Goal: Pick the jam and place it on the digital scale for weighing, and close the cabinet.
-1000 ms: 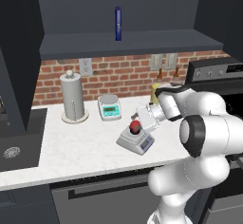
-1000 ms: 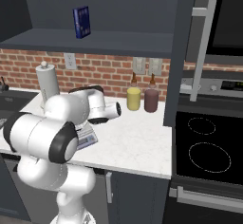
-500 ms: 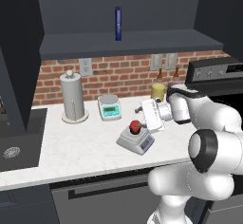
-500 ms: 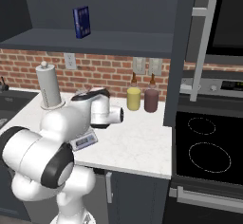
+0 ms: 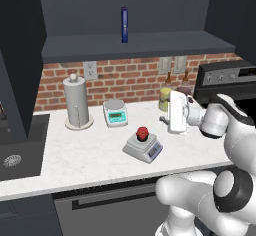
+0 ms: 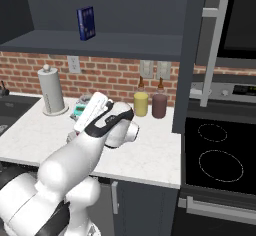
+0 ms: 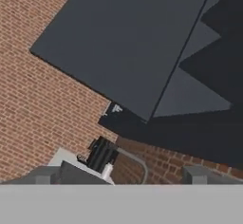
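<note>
On the white counter (image 5: pixel 90 152) before the brick wall, the jam (image 5: pixel 142 132) is seen resting on the digital scale (image 5: pixel 143 148). The gripper (image 5: pixel 165 111) is empty, its finger spread indeterminable. The cabinet (image 6: pixel 195 55) door could be struck edge-on, since the handle (image 6: pixel 214 50) is offset.

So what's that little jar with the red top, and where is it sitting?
That is the jam, a small squat dark jar with a round red lid, standing upright. It rests on the square grey platform of the digital scale, a low silver-grey scale on the white marble counter. Nothing else touches it. The robot's hand is up and off to the side, clear of the jar. Its label and contents are too small to make out.
</note>
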Motion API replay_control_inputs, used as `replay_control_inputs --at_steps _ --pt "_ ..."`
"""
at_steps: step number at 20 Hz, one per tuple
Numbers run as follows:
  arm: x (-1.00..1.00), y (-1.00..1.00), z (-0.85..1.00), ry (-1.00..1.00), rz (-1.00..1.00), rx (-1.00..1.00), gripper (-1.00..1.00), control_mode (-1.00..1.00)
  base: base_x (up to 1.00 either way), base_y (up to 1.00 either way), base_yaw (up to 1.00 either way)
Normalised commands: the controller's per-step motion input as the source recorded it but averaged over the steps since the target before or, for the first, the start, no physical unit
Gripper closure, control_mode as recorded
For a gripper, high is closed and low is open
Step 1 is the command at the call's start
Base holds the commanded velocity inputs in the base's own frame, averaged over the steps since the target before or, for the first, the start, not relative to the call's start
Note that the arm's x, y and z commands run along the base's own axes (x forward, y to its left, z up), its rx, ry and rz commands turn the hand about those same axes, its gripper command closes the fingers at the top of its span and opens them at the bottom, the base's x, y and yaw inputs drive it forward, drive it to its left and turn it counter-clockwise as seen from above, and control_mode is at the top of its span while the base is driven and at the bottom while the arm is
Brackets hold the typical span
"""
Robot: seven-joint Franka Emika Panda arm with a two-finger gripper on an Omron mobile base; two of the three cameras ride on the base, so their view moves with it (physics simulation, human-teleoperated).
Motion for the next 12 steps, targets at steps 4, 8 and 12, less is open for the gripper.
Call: replay_control_inputs --at_steps 4,8,12 --pt "-0.28 -0.57 0.86 -0.21 0.00 0.26 -1.00 -1.00 0.00 0.00 0.00" --pt "-0.29 -0.58 0.57 -0.24 0.00 0.19 -1.00 -1.00 0.00 0.00 0.00" --pt "-0.15 -0.41 0.18 -0.27 0.00 0.25 -1.00 -1.00 0.00 0.00 0.00"
